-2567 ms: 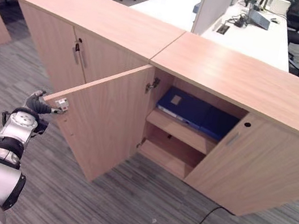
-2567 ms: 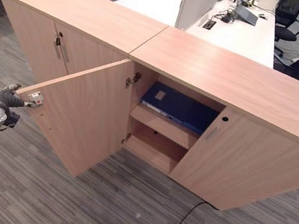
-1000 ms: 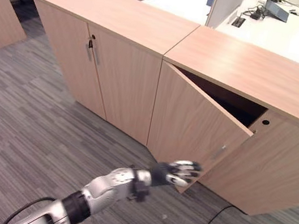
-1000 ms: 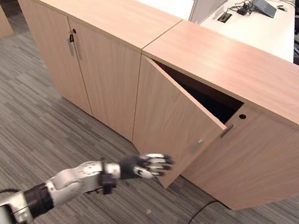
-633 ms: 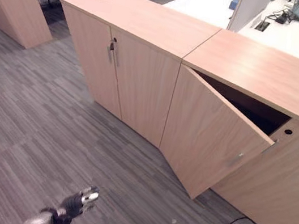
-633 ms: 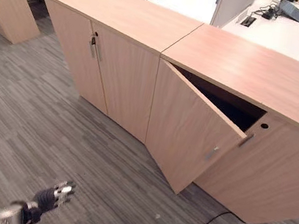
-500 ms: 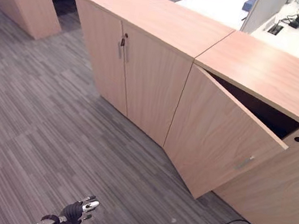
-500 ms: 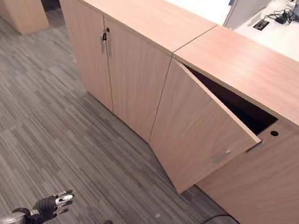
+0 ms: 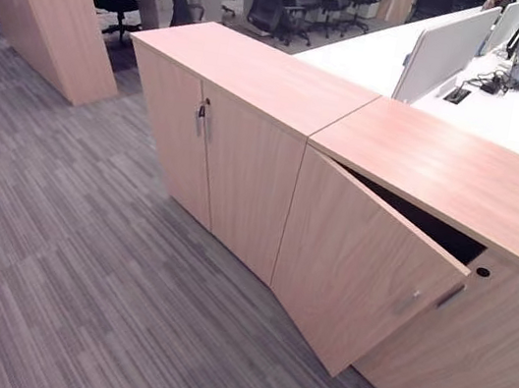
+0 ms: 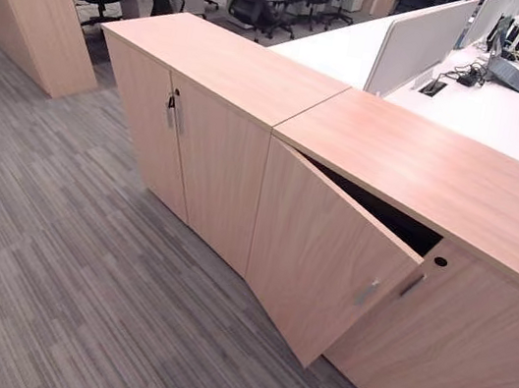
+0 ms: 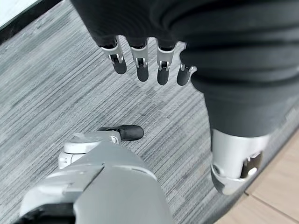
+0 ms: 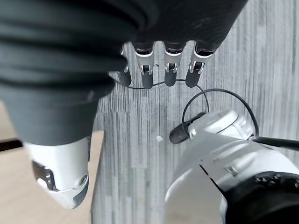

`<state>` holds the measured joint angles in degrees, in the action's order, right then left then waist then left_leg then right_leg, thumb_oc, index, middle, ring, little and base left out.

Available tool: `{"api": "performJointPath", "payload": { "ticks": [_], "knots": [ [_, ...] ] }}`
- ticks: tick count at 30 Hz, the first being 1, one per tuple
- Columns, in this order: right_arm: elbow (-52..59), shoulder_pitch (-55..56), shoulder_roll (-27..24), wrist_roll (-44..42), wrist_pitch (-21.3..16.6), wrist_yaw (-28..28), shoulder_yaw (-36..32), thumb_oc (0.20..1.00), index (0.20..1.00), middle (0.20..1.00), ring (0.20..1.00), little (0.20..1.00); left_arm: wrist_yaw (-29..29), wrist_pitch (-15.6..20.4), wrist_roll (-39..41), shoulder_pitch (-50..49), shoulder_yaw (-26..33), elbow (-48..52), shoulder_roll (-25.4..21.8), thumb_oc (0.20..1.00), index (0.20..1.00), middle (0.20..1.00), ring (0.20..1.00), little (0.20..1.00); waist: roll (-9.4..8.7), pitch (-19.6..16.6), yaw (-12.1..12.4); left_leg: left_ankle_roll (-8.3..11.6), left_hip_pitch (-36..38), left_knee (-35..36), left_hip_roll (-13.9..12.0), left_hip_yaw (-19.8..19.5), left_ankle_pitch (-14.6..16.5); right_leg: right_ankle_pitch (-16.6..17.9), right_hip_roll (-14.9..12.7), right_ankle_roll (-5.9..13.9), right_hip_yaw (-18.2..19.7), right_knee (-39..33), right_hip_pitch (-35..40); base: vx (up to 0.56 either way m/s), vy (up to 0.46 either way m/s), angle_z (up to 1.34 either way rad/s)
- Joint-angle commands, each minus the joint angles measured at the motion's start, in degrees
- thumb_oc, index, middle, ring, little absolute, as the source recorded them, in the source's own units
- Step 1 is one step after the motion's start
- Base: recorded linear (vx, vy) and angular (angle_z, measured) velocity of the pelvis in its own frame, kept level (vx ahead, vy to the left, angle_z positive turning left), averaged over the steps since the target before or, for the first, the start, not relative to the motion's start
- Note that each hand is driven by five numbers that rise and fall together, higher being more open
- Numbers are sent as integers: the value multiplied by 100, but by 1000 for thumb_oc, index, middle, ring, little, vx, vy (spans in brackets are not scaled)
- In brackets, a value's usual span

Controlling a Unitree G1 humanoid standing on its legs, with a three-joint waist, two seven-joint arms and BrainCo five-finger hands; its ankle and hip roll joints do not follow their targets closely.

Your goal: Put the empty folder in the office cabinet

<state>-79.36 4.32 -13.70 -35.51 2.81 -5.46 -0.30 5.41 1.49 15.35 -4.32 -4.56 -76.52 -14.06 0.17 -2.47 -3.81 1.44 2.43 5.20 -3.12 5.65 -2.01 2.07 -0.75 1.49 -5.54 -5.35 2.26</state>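
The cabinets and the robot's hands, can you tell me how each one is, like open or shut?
Right cabinet door: partly open, swung out at an angle, dark gap behind it.
Left cabinet doors: both shut, key in the lock.
Far right door: shut.
Left hand: open, fingers straight, holding nothing, hanging above the carpet.
Right hand: open, fingers straight, holding nothing.
Folder: cannot be seen inside from here.

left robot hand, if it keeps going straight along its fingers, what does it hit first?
Most likely the grey striped carpet. In the left wrist view the left robot hand hangs with straight fingers, holding nothing, and the carpet lies past the fingertips. Nothing else shows in that line, though depth is hard to judge.
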Motion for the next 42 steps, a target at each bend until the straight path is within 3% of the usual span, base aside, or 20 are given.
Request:
{"api": "performJointPath", "payload": {
  "ticks": [1, 4, 6, 16, 18, 21, 23, 25, 26, 31, 42],
  "knots": [
    [-381, -342, 125, 277, -180, 141, -52, 1000, 1000, 1000, 1000, 1000, -110, 232, -112, 317, 49, 4, 47, 1000, 1000, 1000, 1000, 1000, -177, 137, 62, -122, -36, -20, 383, 67, 335, -338, -140, 434, -58, 200, 26, 3, -61, 7],
    [-199, -406, 233, 373, -377, 440, 128, 1000, 1000, 1000, 1000, 1000, -646, 366, -1094, 343, -457, 88, 104, 1000, 1000, 1000, 1000, 1000, -208, 156, 85, -104, -6, -20, 379, 24, 337, -326, -116, 417, -93, 117, 116, 7, -48, 8],
    [-136, -433, 227, 402, -416, 509, 193, 1000, 1000, 1000, 1000, 1000, -664, 379, -1455, 383, -788, 122, 109, 1000, 1000, 1000, 1000, 1000, -185, 173, 58, -89, 18, -20, 372, 40, 344, -331, -103, 411, -90, 116, 139, -4, -10, 10],
    [-82, -382, 261, 290, -426, 372, 309, 1000, 1000, 1000, 1000, 1000, -425, 322, -1379, 515, -895, -7, 98, 1000, 1000, 1000, 1000, 1000, -226, 186, -124, -49, 320, -20, 187, 324, 411, -440, 42, 315, 159, 284, 166, 10, -63, -13],
    [-118, -396, 256, 244, -430, 384, 320, 1000, 1000, 1000, 1000, 1000, -416, 320, -1363, 623, -1031, 106, 78, 1000, 1000, 1000, 1000, 1000, -312, 342, -168, -20, 77, -588, 62, 385, 495, -482, 84, 222, 261, 496, 61, -116, -164, -24],
    [-77, -461, 132, 327, -420, 435, 412, 1000, 1000, 1000, 1000, 1000, -457, 335, -1278, 668, -1052, 191, 58, 1000, 1000, 1000, 1000, 1000, -331, 585, -102, -72, -366, -1376, 105, 41, 690, -504, 156, 117, 432, 764, -145, -133, -74, -21],
    [-80, -482, 80, 396, -421, 473, 423, 1000, 1000, 1000, 1000, 1000, -479, 347, -1148, 670, -994, 187, 61, 1000, 1000, 1000, 1000, 1000, -312, 633, -40, -94, -626, -1513, 310, -536, 677, -496, 188, 102, 521, 839, -288, -90, -18, -48],
    [-81, -456, 63, 472, -422, 467, 402, 1000, 1000, 1000, 1000, 1000, -460, 345, -1053, 641, -913, 117, 83, 1000, 1000, 1000, 1000, 1000, -263, 572, 0, -141, -624, -1225, 475, -991, 610, -475, 256, 100, 591, 807, -313, 8, -2, -22],
    [-98, -442, 61, 498, -422, 446, 384, 1000, 1000, 1000, 1000, 1000, -447, 343, -1051, 629, -882, 54, 96, 1000, 1000, 1000, 1000, 1000, -241, 538, -8, -157, -518, -1037, 476, -1016, 564, -470, 270, 104, 612, 765, -271, 84, 43, -25],
    [-221, -364, 80, 499, -399, 405, 303, 1000, 1000, 1000, 1000, 1000, -373, 336, -1246, 549, -904, -54, 103, 1000, 1000, 1000, 1000, 1000, -113, 226, -87, -179, -29, -70, 391, -821, 233, -379, 298, 153, 656, 382, -163, 73, 61, -23],
    [-174, -330, 78, 568, -375, 367, 301, 1000, 1000, 1000, 1000, 1000, -288, 320, -1315, 516, -967, -48, 133, 1000, 1000, 1000, 1000, 1000, -81, 156, -125, -172, 197, -20, 455, -698, 382, -268, 163, 263, 721, 72, 188, 29, 47, -3]
  ]
}}
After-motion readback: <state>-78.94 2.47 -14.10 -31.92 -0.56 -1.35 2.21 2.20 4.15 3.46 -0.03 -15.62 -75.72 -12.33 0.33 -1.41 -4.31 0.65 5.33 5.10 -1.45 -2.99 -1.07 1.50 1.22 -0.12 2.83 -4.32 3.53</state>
